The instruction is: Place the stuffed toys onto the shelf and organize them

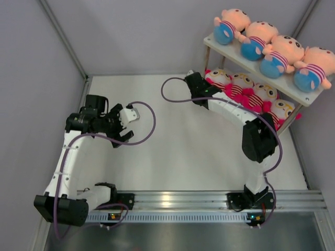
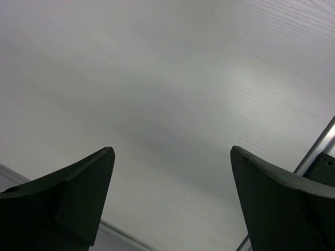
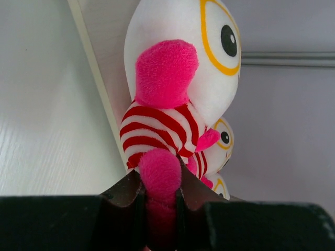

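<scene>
Stuffed toys (image 1: 261, 94): all eight are on the shelf (image 1: 235, 56), which stands at 2 o'clock on the table (image 1: 172, 151) in the top view.

At 9 o'clock, the left gripper (image 1: 130, 125) hangs over bare table, well apart from the shelf. A purple cable (image 1: 149, 117) loops beside it. In the left wrist view the left gripper (image 2: 171, 151) has its two dark fingers (image 2: 78, 178) spread wide with nothing between them. Only the pale tabletop (image 2: 157, 78) shows below, with a metal rail (image 2: 319, 149) at 4 o'clock.

Toward 1 o'clock, the right gripper (image 1: 205, 86) reaches the left end of the lower tier and meets the leftmost pink doll (image 1: 219, 78). In the right wrist view the right gripper (image 3: 159, 180) is closed on one hot-pink leg of this doll (image 3: 172, 78). The leg is pinched between the fingertips (image 3: 125, 191). The doll's striped body and white face rise toward 12 o'clock. Its back lies against the pale edge of the lower board (image 3: 97, 83). A second pink doll (image 3: 220, 144) is partly visible behind it.

On the lower tier, the four pink dolls (image 1: 241, 86) sit in a row, touching, partly under the upper board. On the upper tier, the four peach dolls (image 1: 282, 55) lie side by side. Their blue shorts point toward 8 o'clock and their heads toward 2 o'clock. The row runs from 11 o'clock to 4 o'clock along the board.
</scene>
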Available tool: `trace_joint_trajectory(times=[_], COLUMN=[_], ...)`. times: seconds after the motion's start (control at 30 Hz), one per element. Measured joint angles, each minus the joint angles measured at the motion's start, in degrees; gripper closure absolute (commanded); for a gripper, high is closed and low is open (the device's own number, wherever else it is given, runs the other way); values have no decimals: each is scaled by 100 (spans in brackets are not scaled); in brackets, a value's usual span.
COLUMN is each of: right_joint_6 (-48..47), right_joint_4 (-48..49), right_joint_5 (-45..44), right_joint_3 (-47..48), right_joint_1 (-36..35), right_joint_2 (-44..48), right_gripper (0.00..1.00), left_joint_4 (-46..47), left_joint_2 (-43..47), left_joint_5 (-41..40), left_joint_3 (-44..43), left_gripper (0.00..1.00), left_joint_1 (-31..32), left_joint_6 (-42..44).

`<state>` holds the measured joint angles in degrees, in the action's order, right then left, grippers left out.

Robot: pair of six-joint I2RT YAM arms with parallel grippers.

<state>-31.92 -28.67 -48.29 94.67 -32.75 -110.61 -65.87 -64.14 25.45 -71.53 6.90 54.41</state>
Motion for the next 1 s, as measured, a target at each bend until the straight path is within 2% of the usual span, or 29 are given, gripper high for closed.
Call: trace_joint_trajectory(times=[0.17, 0.5, 0.8, 1.0], right_joint_6=[-11, 118, 555, 887], right_joint_4=[33, -11, -125, -216], right_joint_5=[-85, -444, -468, -474], right_joint_3=[-321, -166, 1578, 1989], right_joint_1=[-17, 105, 420, 675], right_joint_2=[236, 400, -597, -1281], right_gripper=[100, 100, 96, 93], left_joint_4=[0, 17, 33, 35], left_joint_2=[-142, -177, -175, -175], left_joint_5=[44, 66, 42, -74], left_joint_3=[2, 9, 22, 101], left_gripper=[2, 2, 2, 2], left_joint_1=[0, 0, 0, 0], left_joint_6=[2, 2, 4, 26])
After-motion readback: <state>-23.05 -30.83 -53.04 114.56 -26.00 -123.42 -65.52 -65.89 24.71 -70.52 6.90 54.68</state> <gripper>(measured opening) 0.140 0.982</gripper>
